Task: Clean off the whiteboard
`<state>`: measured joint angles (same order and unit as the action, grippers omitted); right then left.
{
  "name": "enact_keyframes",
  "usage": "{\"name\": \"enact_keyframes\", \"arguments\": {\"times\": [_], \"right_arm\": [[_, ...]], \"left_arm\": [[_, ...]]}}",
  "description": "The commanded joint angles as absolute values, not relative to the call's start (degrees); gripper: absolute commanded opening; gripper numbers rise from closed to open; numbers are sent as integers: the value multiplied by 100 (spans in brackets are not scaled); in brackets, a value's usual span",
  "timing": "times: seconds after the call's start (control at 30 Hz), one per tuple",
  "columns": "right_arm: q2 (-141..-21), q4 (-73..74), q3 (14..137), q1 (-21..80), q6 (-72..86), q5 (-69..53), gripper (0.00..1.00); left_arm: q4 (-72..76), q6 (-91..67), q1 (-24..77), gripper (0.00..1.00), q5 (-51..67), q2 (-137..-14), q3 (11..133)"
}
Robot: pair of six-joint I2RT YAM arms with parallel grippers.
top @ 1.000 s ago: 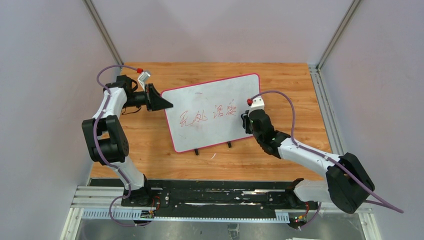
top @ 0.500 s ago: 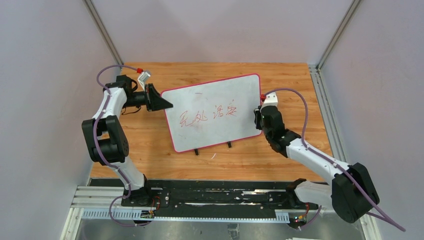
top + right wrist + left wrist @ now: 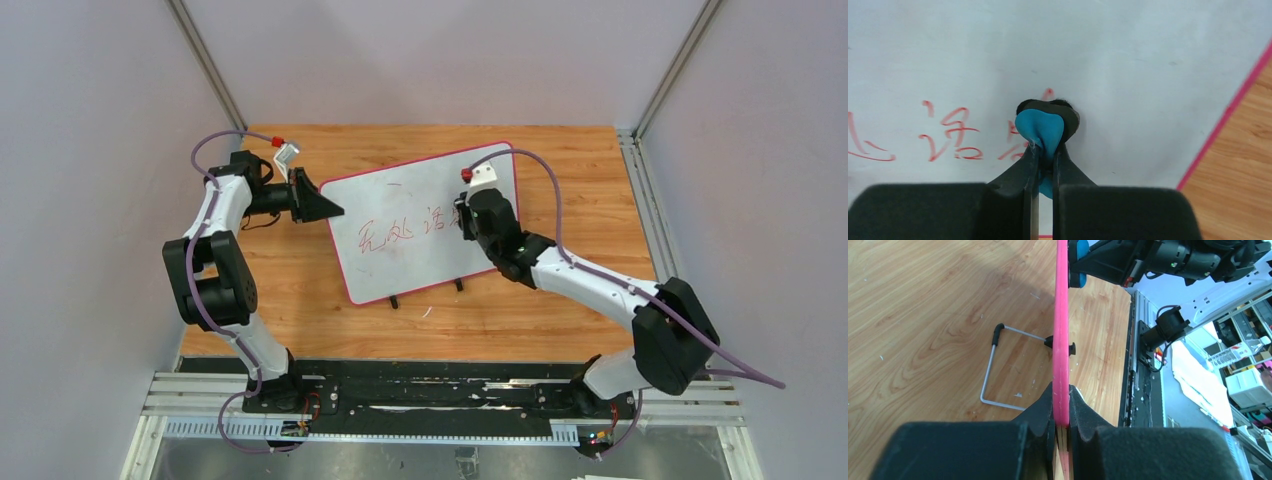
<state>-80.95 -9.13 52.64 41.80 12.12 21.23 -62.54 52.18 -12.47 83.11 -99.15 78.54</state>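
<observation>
two pale grey walls and slanted metal posts (image 3: 205, 65) close in a wooden table (image 3: 570, 165); a black rail (image 3: 420, 388) runs along its near edge. the whiteboard (image 3: 400, 195) is between the two claws, turned askew to the table's edges. in the left wrist view a thin wire stand (image 3: 990, 365) shows on the wood beside its pink rim.

the left claw (image 3: 325, 208) is pressed together on that rim, at the board's left edge. the right claw (image 3: 467, 215) pinches a blue eraser (image 3: 1040, 131), whose dark pad touches the white surface. red writing (image 3: 385, 235) runs to the left of this claw, and the eraser covers its last signs. the right arm crosses over the board's lower right corner.

half a second ago the right claw was at the board's right edge; now it is over the end of the writing. the left claw has not moved.
</observation>
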Motion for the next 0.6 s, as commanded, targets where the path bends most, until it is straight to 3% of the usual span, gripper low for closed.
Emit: {"name": "enact_keyframes", "arguments": {"times": [0.0, 0.3, 0.57], "right_arm": [[-8542, -1184, 5804, 4670, 1091, 1977, 1], [-8930, -1310, 6149, 5058, 783, 2348, 1], [-8240, -1344, 5568, 4479, 491, 2829, 1]], "left_arm": [[-5827, 5714, -1217, 0, 7822, -9718, 7823], [-5818, 5744, -1174, 0, 7790, -9629, 7738], [-5823, 5761, -1129, 0, 7759, -9520, 7672]]}}
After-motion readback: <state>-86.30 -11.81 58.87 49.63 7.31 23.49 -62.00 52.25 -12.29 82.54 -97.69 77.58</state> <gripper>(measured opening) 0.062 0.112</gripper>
